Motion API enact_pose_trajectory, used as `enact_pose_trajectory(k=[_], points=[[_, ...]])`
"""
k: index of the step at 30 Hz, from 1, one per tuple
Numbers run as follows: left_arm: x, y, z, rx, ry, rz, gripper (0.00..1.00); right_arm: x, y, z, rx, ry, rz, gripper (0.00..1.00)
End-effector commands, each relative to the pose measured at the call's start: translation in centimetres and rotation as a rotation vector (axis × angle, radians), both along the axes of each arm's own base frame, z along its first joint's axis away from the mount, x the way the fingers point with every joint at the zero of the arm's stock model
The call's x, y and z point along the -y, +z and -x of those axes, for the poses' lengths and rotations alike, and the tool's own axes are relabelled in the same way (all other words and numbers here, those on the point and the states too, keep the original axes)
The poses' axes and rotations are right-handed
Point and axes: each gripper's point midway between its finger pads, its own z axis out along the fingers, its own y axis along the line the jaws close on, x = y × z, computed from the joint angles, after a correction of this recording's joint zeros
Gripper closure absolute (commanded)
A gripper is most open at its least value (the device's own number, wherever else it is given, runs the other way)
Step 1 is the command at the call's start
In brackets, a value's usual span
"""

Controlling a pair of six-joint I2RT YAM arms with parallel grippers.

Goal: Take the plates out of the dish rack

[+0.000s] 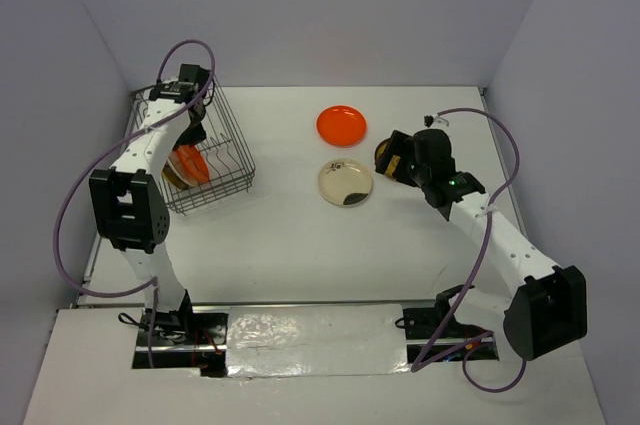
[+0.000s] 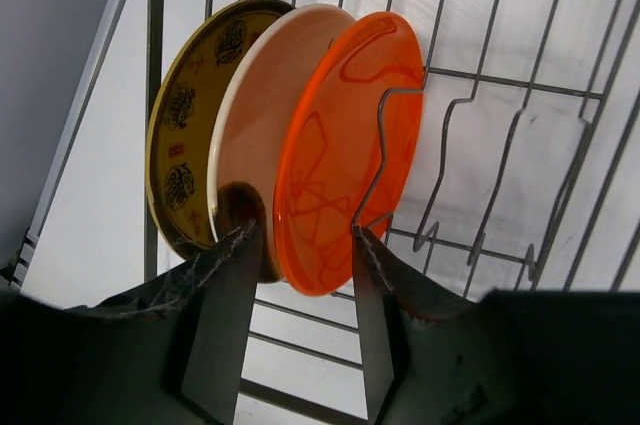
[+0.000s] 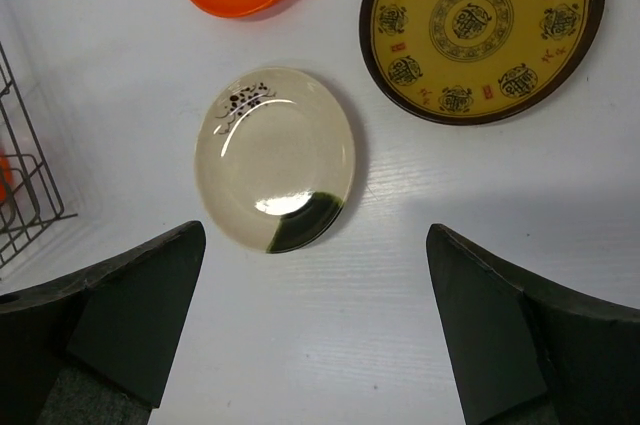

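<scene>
The wire dish rack stands at the far left. Three plates stand upright in it: brown with gold pattern, cream and orange. My left gripper is open inside the rack, its fingers on either side of the orange plate's lower edge. On the table lie an orange plate, a cream plate with a dark blotch and a brown-gold plate. My right gripper is wide open and empty, above the table just right of the cream plate.
The rack's corner shows at the left of the right wrist view. In the top view my right gripper covers most of the brown-gold plate. Grey walls enclose the white table on three sides.
</scene>
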Motion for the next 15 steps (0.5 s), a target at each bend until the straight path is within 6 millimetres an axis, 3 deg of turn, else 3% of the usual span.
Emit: enact_pose_trajectory(k=[1,6,10,15], points=[[-0.7,-1.5,0.4,-0.034,0.048,-0.027,0.47,-0.7,2.2,0.2,0.074,0.039,-0.019,0.02],[-0.8,-2.9,0.4,-0.053,0.053,-0.026,0.62,-1.5,2.3,0.5,0.080,0.072,-0.049,0.02],[-1.2,-3.7,0.9,-0.102,0.067,-0.043,0.65,-1.7,2.3,0.9,0.087,0.080,-0.062,0.02],[-1.7,-1.9,1.3,-0.060,0.080,-0.056,0.86,-1.7,2.6,1.1,0.095,0.083,-0.074,0.02]])
